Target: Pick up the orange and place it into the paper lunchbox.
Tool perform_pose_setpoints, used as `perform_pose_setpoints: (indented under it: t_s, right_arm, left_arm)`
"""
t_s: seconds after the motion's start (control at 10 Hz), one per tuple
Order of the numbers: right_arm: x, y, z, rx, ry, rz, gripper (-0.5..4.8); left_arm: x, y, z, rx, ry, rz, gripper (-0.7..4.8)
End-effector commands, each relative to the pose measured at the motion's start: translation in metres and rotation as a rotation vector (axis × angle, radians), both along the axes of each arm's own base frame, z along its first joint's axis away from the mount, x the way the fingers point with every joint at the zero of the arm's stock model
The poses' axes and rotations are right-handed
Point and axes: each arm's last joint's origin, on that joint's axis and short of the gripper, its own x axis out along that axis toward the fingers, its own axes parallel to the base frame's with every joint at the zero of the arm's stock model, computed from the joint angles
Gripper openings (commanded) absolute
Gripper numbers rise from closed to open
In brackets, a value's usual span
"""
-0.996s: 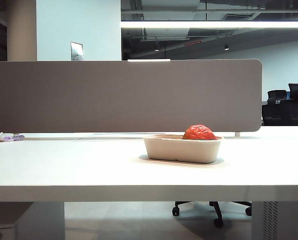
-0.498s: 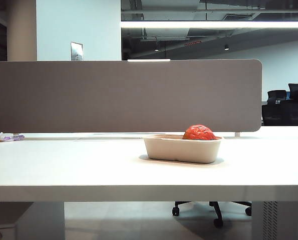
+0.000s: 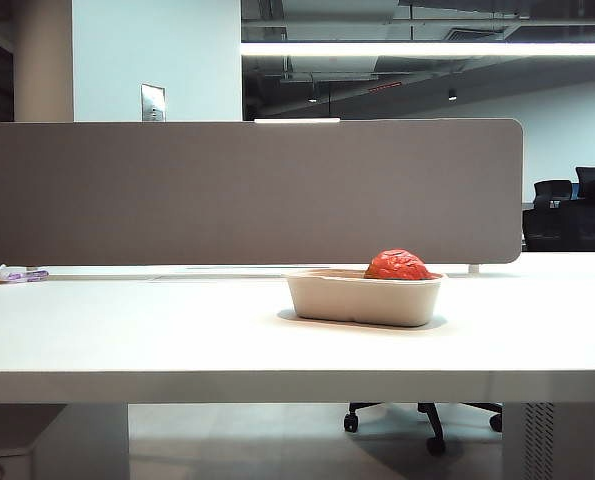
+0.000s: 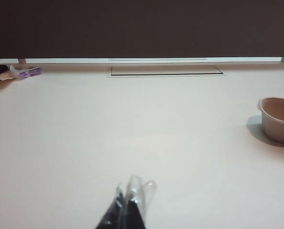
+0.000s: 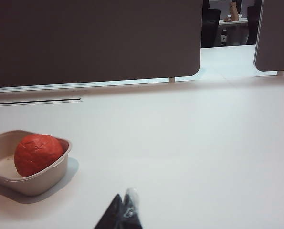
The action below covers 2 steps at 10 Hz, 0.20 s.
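Paper lunchbox [image 3: 365, 297] lies crosswise, holding orange [image 3: 399, 265].

**No readable text**

Nothing in any view is showing lettering, numbers, a brand or a sign that can be read. The small purple-and-white item [image 3: 19, 274] lying at the far left of the surface [image 3: 177, 340] may be carrying print, but it is too small and blurred to tell. The grey wall plate [image 3: 153, 103] is showing no legible marking.

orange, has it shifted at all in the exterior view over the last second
No. The orange sits at the same end of the paper lunchbox, unchanged against the grey divider panel behind it.
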Motion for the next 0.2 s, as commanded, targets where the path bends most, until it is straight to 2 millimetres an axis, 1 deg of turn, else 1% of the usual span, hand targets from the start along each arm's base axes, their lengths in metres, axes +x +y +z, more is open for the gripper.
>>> perform_pose_setpoints:
  t_s: [0.1,0.2]
  right_arm:
    - [0.0004,0.0000,-0.0017,-0.003,-0.002,0.001,0.00]
    - [0.0004,0.0000,-0.0017,-0.003,-0.002,0.001,0.00]
  left_arm:
    - [-0.0001,-0.0001,0.0002,-0.004,-0.008,-0.003,-0.03]
    - [-0.0001,-0.0001,0.0004,-0.004,-0.008,-0.002,-0.03]
